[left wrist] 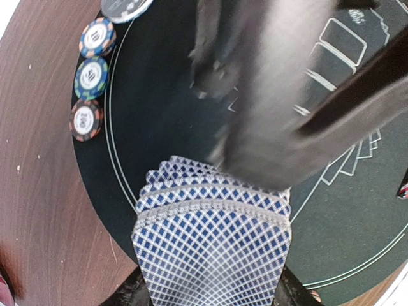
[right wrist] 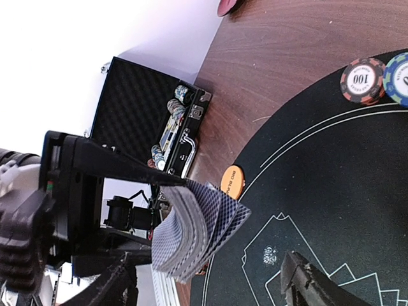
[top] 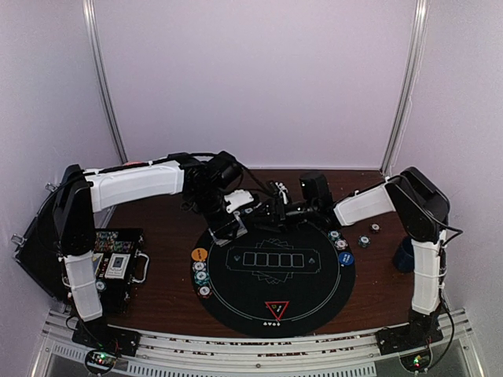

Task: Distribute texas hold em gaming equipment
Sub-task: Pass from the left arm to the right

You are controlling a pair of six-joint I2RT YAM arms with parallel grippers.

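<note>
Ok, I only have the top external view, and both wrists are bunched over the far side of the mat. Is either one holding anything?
Observer: Yes. The left wrist view shows the left gripper shut on a fanned stack of blue-backed playing cards.
Operator: Has the right one got a card?
Observer: No. In the right wrist view the right gripper is open and gripping nothing. The fan sits in front of it.
Operator: Can you read any chip?
Observer: Yes. A red-and-black chip at the edge of the mat is marked 100.
</note>
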